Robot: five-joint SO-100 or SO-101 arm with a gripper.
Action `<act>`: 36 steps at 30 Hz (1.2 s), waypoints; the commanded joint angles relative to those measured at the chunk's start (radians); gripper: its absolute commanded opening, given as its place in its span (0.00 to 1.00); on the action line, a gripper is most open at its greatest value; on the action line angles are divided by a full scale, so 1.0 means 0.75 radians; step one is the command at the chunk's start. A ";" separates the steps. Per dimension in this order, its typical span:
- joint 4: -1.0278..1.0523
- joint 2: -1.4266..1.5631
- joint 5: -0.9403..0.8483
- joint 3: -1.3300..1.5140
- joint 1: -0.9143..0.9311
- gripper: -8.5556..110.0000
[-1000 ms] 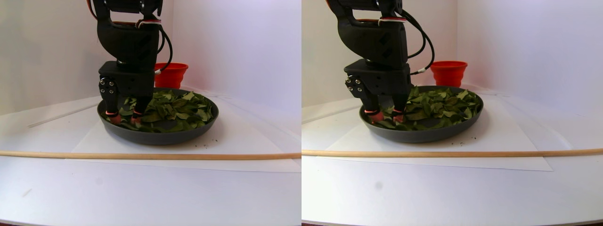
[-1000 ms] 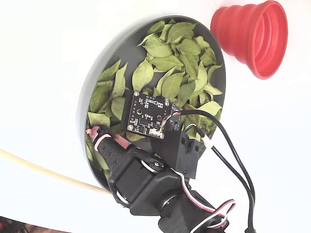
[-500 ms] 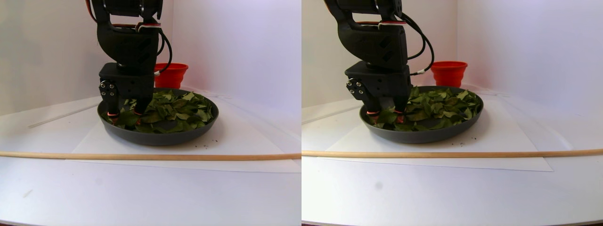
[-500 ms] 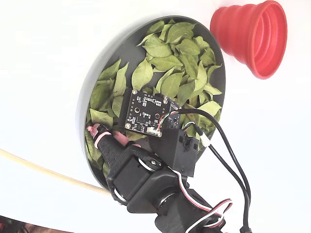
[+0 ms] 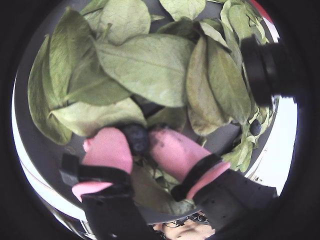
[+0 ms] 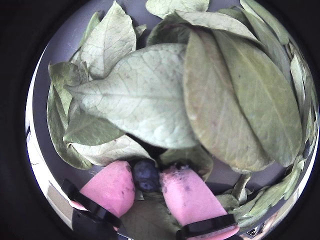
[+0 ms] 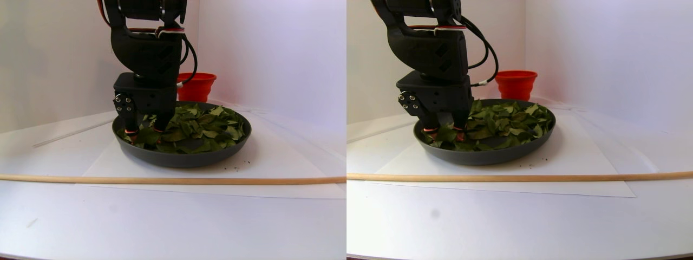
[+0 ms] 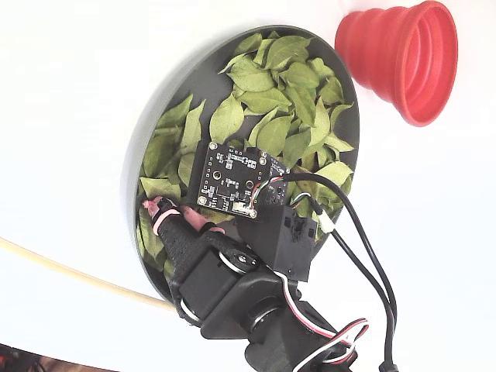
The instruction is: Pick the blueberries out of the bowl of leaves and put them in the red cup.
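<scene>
In both wrist views my gripper (image 5: 137,144) (image 6: 146,179) is shut on one dark blueberry (image 5: 136,138) (image 6: 146,174), held between its pink fingertips (image 5: 107,150) (image 6: 187,195). It stands low in the dark grey bowl (image 8: 143,147) (image 7: 184,157), at the bowl's left side in the stereo pair view, among green leaves (image 8: 267,101) (image 6: 150,100). Another blueberry (image 5: 255,127) lies by the bowl's rim at the right of a wrist view. The red cup (image 8: 403,54) (image 7: 197,85) stands just beyond the bowl, upright and behind the arm in the stereo pair view.
A long wooden dowel (image 7: 173,180) lies across the table in front of the bowl. A white paper sheet (image 7: 270,162) is under the bowl. Black cables (image 8: 364,263) trail from the wrist. White walls close in behind.
The gripper has stayed about where it was over the bowl. Its fingertips still sit among the leaves near the rim.
</scene>
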 commanded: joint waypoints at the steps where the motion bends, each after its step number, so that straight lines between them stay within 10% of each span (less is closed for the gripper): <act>1: -0.010 0.047 -0.025 0.000 0.010 0.15; 36: 0.098 0.311 -0.076 0.049 0.016 0.15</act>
